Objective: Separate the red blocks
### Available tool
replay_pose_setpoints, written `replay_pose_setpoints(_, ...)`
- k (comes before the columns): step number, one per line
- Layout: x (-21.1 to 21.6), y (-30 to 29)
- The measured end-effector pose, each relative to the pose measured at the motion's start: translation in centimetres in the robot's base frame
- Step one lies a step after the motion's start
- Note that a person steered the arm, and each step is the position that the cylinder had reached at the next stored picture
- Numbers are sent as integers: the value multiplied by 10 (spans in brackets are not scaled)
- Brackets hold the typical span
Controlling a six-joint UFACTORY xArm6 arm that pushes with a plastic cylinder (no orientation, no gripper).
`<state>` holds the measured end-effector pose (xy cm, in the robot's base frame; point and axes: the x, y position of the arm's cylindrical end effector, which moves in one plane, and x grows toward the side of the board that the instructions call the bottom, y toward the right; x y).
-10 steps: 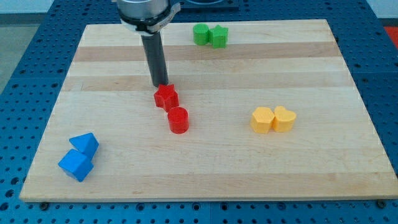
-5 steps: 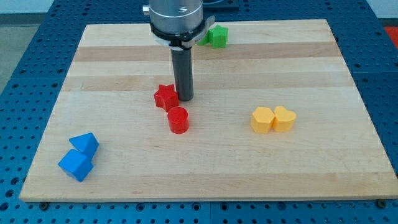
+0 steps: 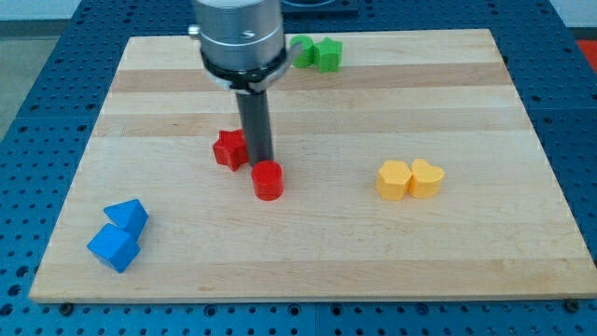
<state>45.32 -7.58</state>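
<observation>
My tip (image 3: 258,164) sits between red star (image 3: 229,148) and red cylinder (image 3: 268,179), touching or nearly touching both. No gripper fitted, nothing grasped. Risk: pushing on leftward may drag the cylinder along if the rod clips it, closing the gap.
</observation>
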Motion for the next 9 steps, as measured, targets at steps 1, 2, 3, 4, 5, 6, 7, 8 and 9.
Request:
replay_pose_setpoints(1,-4,-24)
replay_pose_setpoints(2,-20,-41)
replay_pose_setpoints(3,-38,-59)
replay_pose_setpoints(4,-43,-77)
replay_pose_setpoints(5,-43,-87)
replay_pose_setpoints(6,-41,-53)
replay_pose_setpoints(7,-58,-50)
replay_pose_setpoints(8,-63,-74)
replay_pose_setpoints(9,-63,-103)
